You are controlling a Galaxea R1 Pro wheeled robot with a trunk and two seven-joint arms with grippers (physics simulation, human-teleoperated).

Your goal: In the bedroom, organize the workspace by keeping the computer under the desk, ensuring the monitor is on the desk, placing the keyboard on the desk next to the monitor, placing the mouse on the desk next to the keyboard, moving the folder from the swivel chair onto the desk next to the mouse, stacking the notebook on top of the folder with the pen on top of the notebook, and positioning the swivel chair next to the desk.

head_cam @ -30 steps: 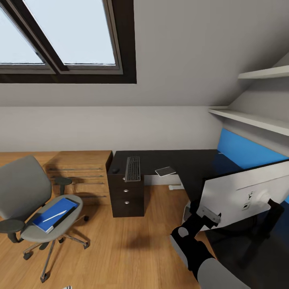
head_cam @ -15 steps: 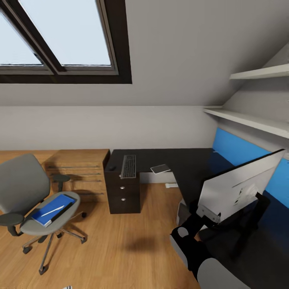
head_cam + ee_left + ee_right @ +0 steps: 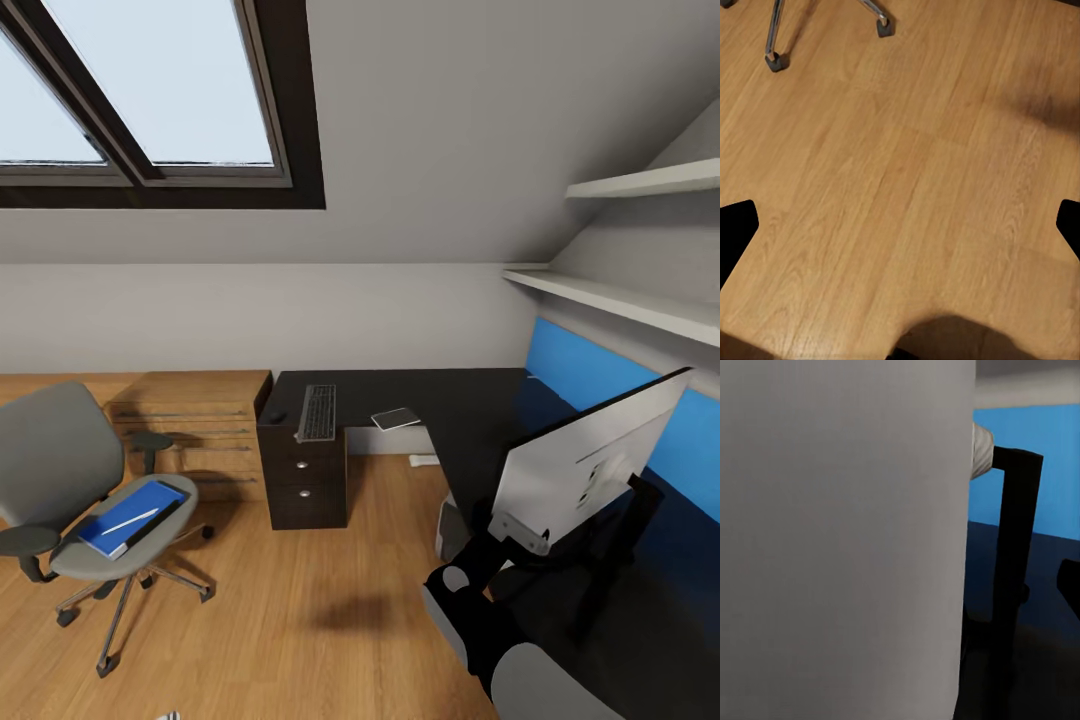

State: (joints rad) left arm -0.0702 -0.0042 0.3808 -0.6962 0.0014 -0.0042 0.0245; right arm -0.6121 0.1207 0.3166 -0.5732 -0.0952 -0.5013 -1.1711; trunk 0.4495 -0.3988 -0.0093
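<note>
The right gripper (image 3: 520, 532) clamps the lower near edge of the monitor (image 3: 585, 465), holding it tilted, white back showing, over the near right of the desk (image 3: 470, 410). The left gripper's dark fingertips (image 3: 735, 232) are parted; they hang above the wooden floor (image 3: 907, 187). Far on the desk lie the keyboard (image 3: 319, 412), the mouse (image 3: 275, 415) left of it, and the notebook (image 3: 396, 418) to its right. On the swivel chair (image 3: 70, 480), at left, the folder (image 3: 130, 520) carries the pen (image 3: 131, 521). No writing is legible.
</note>
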